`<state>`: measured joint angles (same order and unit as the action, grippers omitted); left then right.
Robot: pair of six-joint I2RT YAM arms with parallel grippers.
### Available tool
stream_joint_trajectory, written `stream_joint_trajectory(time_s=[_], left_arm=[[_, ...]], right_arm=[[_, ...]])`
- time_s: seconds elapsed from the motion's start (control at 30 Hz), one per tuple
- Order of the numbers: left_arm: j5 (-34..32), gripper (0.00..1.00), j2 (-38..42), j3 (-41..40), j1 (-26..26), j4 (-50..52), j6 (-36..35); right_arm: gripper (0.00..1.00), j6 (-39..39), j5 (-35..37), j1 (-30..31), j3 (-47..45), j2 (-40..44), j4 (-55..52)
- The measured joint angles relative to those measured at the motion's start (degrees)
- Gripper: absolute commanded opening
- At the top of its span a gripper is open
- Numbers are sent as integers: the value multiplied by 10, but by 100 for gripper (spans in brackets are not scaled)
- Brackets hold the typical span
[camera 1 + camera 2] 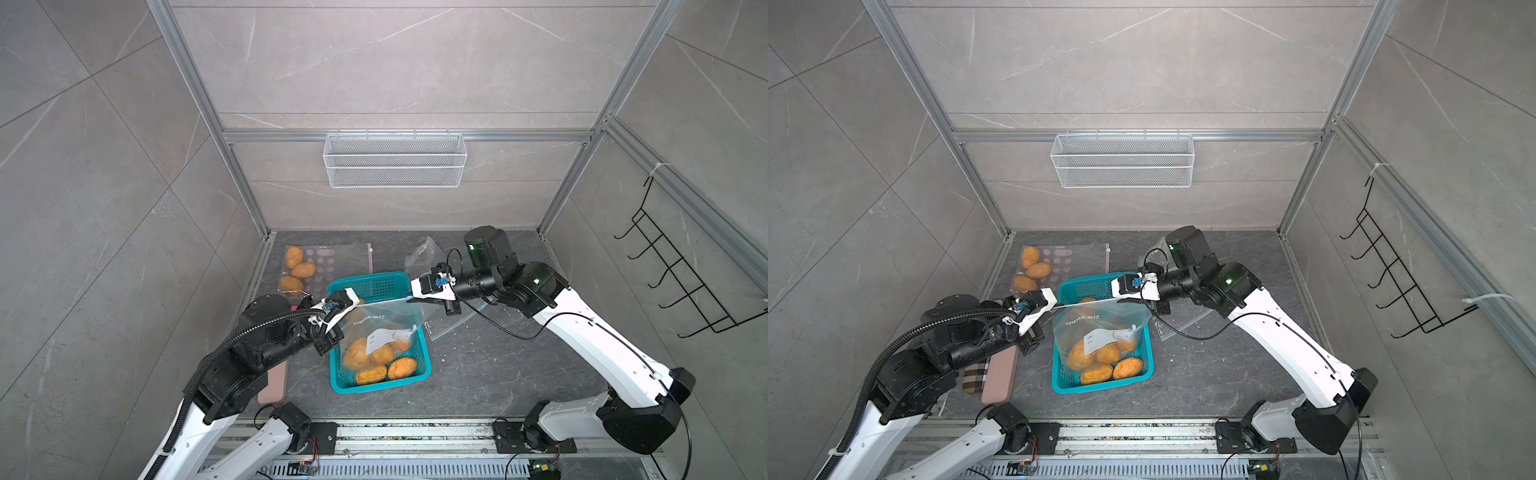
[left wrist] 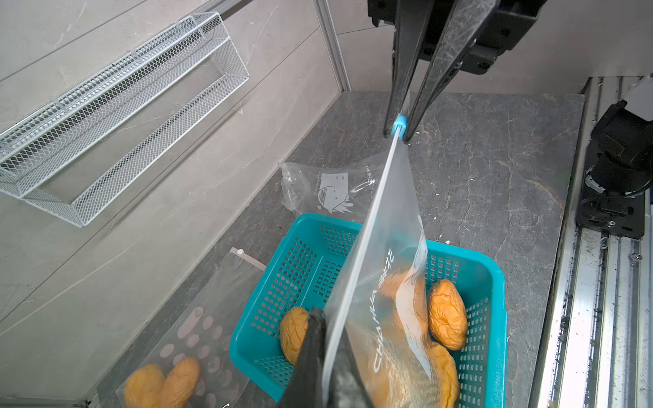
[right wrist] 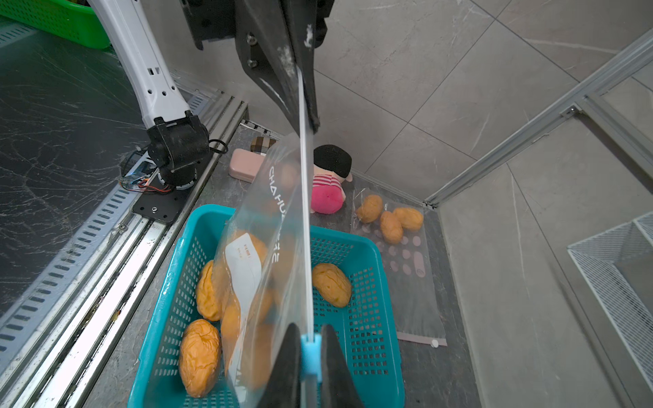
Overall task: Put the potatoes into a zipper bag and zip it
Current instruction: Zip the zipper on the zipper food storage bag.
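The left claw (image 1: 354,304) pinches one end of the bag (image 1: 384,324). The right claw (image 1: 410,298) is closed on the slider (image 2: 399,124) at the other end. The bag hangs over the basket (image 1: 337,382) and holds several potatoes (image 1: 358,354). Loose potatoes (image 1: 402,368) lie in the basket, and three more (image 1: 303,270) sit in a second bag (image 1: 336,259) on the worktop (image 1: 478,365).

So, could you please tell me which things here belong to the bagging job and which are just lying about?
Job: zipper bag, its blue slider, potatoes inside, loose potatoes in the teal basket, left gripper, right gripper.
Lying about: crumpled bag, spotted bag with three potatoes, pink case, doll, wire basket, hook rack.
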<state>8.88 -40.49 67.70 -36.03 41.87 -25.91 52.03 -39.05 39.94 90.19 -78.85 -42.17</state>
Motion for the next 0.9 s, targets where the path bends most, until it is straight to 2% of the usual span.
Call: stream_joint_trajectory(time_s=[0.5,0.9], left_arm=[[-13,0,-1,7,0,-2,9],[-14,0,-1,7,0,-2,9]], right_arm=[[8,0,5,-40,-18,34,-44],[8,-3,42,-52,-31,63,-69]])
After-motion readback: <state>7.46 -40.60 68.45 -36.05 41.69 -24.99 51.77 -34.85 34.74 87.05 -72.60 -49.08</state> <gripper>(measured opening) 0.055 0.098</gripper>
